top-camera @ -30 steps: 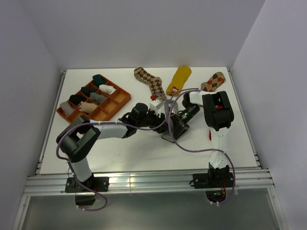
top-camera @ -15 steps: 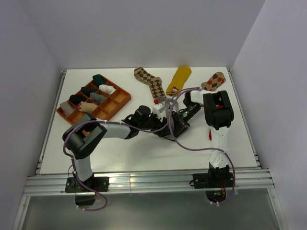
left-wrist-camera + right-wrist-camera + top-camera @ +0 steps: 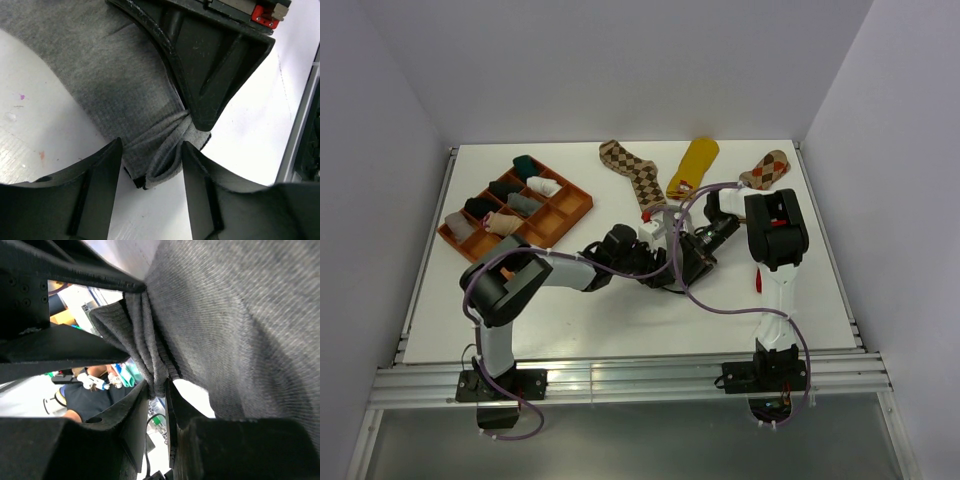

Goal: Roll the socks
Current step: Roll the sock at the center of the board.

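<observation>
Left arm: my left arm reaches from its base at the near left corner across the tabletop (image 3: 620, 320), elbow raised and forearm laid low, wrist ending at the middle.
Left hand: my left hand (image 3: 151, 150) points along the surface with its two fingers (image 3: 95, 190) apart. They straddle the bunched end of the grey sock (image 3: 115, 75) without clamping it. One finger is just beside the fold; I cannot tell whether it touches.
Right arm: my right arm rises from the near right corner, then folds back and down toward the middle to meet the left wrist.
Right hand: my right hand (image 3: 159, 390) is clamped on the grey sock, a pleated pinch of fabric squeezed between its fingertips.
Grey sock: it lies at the middle of the tabletop, its body spread flat and one end gathered between my two hands.
Other socks: two brown argyle socks (image 3: 632, 170) and a mustard yellow sock (image 3: 695, 165) lie flat along the far edge.
Tray: the orange compartment tray (image 3: 582, 205) sits toward the far left corner with rolled socks in several compartments.
</observation>
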